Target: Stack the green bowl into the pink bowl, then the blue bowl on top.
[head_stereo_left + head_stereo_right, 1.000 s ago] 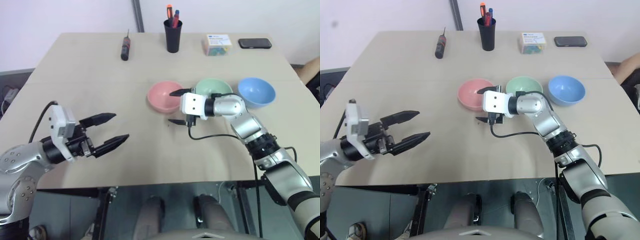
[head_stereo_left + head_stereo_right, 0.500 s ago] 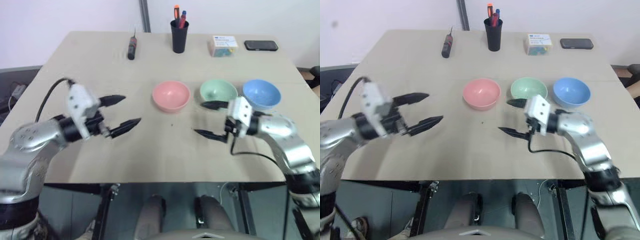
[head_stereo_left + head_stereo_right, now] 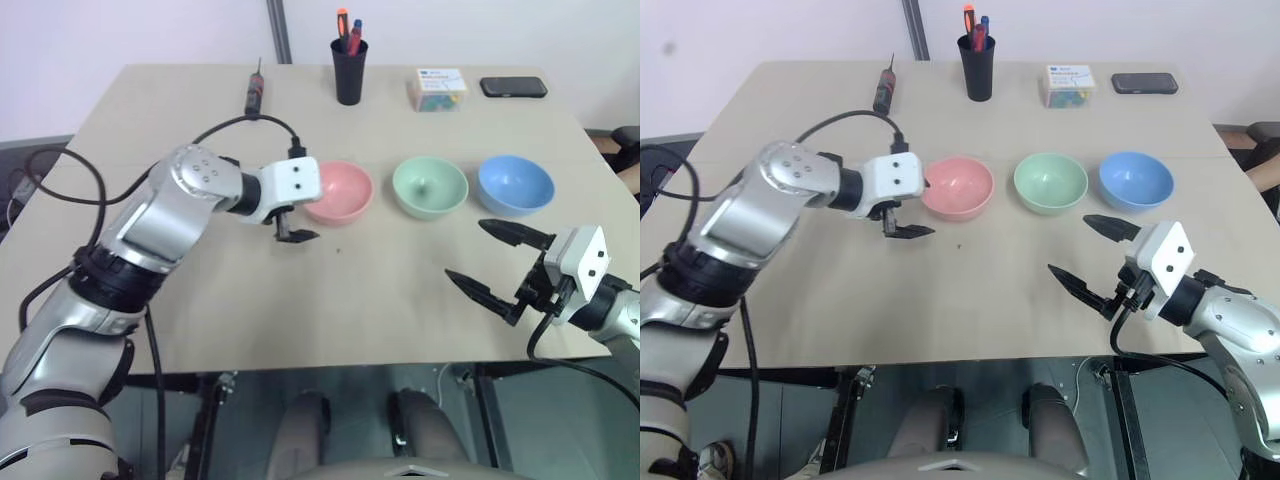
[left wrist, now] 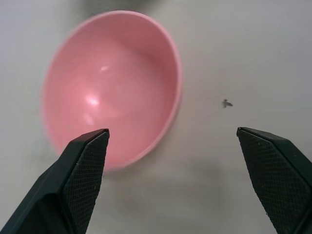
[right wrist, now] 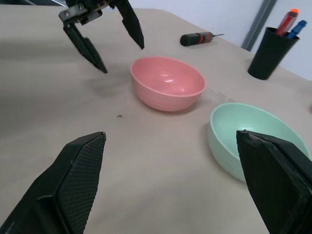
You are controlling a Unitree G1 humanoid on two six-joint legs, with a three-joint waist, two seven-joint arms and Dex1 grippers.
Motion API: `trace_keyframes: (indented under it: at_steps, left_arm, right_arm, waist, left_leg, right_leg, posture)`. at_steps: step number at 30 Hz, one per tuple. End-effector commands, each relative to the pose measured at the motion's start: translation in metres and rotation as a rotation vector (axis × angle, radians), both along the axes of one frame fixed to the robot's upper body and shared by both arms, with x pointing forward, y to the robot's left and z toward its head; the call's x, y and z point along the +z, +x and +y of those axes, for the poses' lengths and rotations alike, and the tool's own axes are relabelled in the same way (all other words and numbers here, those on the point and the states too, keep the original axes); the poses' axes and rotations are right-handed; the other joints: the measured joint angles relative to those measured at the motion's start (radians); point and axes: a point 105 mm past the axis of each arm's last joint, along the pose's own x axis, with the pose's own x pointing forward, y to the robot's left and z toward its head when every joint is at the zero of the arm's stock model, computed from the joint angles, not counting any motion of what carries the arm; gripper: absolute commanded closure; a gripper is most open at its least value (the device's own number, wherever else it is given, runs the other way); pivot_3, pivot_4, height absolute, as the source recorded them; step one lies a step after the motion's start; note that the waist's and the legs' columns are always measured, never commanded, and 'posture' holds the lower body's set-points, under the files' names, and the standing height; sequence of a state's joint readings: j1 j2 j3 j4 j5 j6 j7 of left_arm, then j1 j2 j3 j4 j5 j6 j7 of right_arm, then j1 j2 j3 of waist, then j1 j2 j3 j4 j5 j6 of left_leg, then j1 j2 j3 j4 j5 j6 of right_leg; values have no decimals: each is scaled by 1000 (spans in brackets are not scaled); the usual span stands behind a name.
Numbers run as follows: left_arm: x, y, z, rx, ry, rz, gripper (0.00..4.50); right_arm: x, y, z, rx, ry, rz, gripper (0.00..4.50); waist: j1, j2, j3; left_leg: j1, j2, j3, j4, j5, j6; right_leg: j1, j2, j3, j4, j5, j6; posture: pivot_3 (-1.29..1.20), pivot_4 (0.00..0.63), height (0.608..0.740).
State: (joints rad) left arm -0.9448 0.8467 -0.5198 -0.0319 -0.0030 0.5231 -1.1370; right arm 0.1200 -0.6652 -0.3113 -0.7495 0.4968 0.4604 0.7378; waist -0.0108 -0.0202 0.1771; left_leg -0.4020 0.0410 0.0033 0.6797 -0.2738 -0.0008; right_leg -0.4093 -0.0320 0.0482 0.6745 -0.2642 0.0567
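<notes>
1. Beige wooden table carries three small round plastic bowls in a row, all apart: pale pink bowl, mint-green bowl, light-blue bowl
2. Risk: the left gripper, fingers wide apart, is just beside the pink bowl and could push it away
3. Right gripper, also wide apart and empty, is well short of the green bowl

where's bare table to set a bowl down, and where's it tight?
Free: the wide front strip of the table, between the left gripper and right gripper. Tight: the row of pink bowl, green bowl, blue bowl, with narrow gaps between them.
</notes>
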Motion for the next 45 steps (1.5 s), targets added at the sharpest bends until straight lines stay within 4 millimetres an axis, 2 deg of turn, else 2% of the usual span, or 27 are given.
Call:
trace_keyframes:
  at_steps: [1, 2, 5, 8, 10, 11, 13, 15, 19, 23, 31, 33, 35, 36, 39, 41, 42, 44, 45]
  left_arm:
    - [-4, 11, -10, -57, 67, -30, 62]
    - [-6, 13, -13, -66, 69, -25, 62]
    - [-12, 20, -21, -104, 86, -31, 728]
    - [-17, 22, -29, -143, 99, -21, 1798]
    - [-18, 22, -34, -165, 101, -24, 2375]
    - [-18, 22, -36, -172, 98, -24, 2493]
    - [-16, 21, -38, -185, 89, -20, 3288]
    - [-10, 12, -38, -217, 72, -1, 3885]
    - [0, -29, -37, -368, 50, 57, 3885]
    - [-2, -54, -46, -468, 37, 90, 3885]
    - [-24, -51, -74, -548, 63, 48, 3885]
    - [-23, -45, -79, -537, 52, 21, 3885]
    - [-14, -39, -73, -502, 35, 6, 3885]
    - [-6, -33, -68, -480, 21, -30, 3498]
    - [16, -33, -48, -406, -10, -48, 3048]
    - [24, -33, -40, -359, -19, -59, 2218]
    - [27, -33, -37, -337, -22, -64, 2029]
    - [33, -32, -24, -279, -8, -91, 1353]
    - [34, -32, -20, -266, 1, -100, 1353]
  right_arm:
    - [13, -8, -7, -58, -13, -63, 0]
    - [12, -10, -8, -68, -18, -62, 0]
    - [11, -12, -8, -89, -19, -64, 0]
    - [12, -12, -8, -103, -19, -69, 0]
    - [12, -12, -9, -109, -21, -70, 0]
    - [12, -12, -9, -111, -21, -70, 0]
    - [13, -12, -9, -113, -22, -72, 0]
    - [13, -14, -11, -117, -22, -68, 0]
    - [10, -18, -18, -130, -28, -51, 0]
    - [7, -19, -23, -144, -42, -40, 0]
    - [9, -15, -18, -139, -40, -49, 0]
    - [9, -16, -16, -135, -45, -51, 0]
    - [11, -17, -15, -135, -44, -56, 0]
    - [11, -17, -16, -137, -44, -57, 0]
    - [9, -17, -17, -142, -47, -54, 0]
    - [9, -16, -17, -142, -44, -56, 0]
    - [9, -15, -16, -140, -42, -57, 0]
    - [8, -12, -15, -130, -36, -57, 0]
    - [8, -12, -14, -127, -34, -56, 0]
  waist:
    - [3, 0, 0]
    - [1, 0, 0]
    - [-1, 0, 0]
    - [-3, 0, 0]
    - [-1, 0, 0]
    - [-1, 0, 0]
    - [-1, 0, 0]
    - [-1, 0, 0]
    - [-5, 0, 0]
    - [4, 0, 0]
    - [3, 0, 0]
    - [2, 0, 0]
    - [-2, 0, 0]
    - [-4, 0, 0]
    - [-4, 0, 0]
    - [-4, 0, 0]
    - [-1, 0, 0]
    - [2, 0, 0]
    - [3, 0, 0]
  left_leg:
    - [0, 0, 0, 1, 0, 0]
    - [0, 0, 0, 1, 0, 0]
    - [0, 0, 0, 2, 0, 0]
    - [0, 0, 0, 3, 0, 0]
    - [0, 0, 0, 3, 0, 0]
    - [0, 0, 0, 3, 0, 0]
    - [0, 0, 0, 3, 0, 0]
    - [-1, 0, 0, 3, 0, 0]
    - [-1, 0, 0, 2, 0, 0]
    - [-1, 0, 0, 4, 0, 0]
    - [3, 0, -1, 6, 0, 0]
    - [3, 0, -1, 6, 0, 0]
    - [2, 0, -2, 6, 0, 0]
    - [2, 0, -2, 6, 0, 0]
    - [2, 0, -3, 6, 0, 0]
    - [3, 0, -2, 6, 0, 0]
    - [3, 0, -2, 6, 0, 0]
    - [2, 0, -3, 6, 0, 0]
    - [2, 0, -3, 6, 0, 0]
  right_leg:
    - [0, 0, 0, 0, 0, 0]
    - [0, 0, 0, 0, 0, 0]
    - [0, 0, 1, 1, 0, 0]
    - [0, 0, 1, 2, 0, 0]
    - [0, 0, 1, 2, 0, 0]
    - [0, 0, 1, 2, 0, 0]
    - [0, 0, 1, 2, 0, 0]
    - [0, 0, 1, 2, 0, 0]
    - [-1, 0, 1, 2, 0, 0]
    - [0, -1, 0, 2, 0, 0]
    - [5, -1, -1, 3, 0, 0]
    - [5, -1, -1, 3, 0, 0]
    - [5, 0, -1, 3, 0, 0]
    - [5, 0, -1, 3, 0, 0]
    - [4, 0, -1, 3, 0, 0]
    - [4, 0, -1, 3, 0, 0]
    - [4, 0, -1, 3, 0, 0]
    - [4, 0, -2, 3, 0, 0]
    - [5, -1, -2, 2, 0, 0]
  posture:
    - [0, 150, 740]
    - [0, 150, 740]
    - [0, 150, 740]
    - [0, 150, 740]
    - [0, 150, 740]
    - [0, 150, 740]
    - [0, 150, 740]
    - [0, 150, 740]
    - [0, 150, 740]
    - [0, 150, 740]
    - [0, 150, 740]
    - [0, 150, 740]
    - [0, 150, 740]
    - [0, 150, 740]
    - [0, 150, 740]
    - [0, 150, 740]
    - [0, 150, 740]
    - [0, 150, 740]
    - [0, 150, 740]
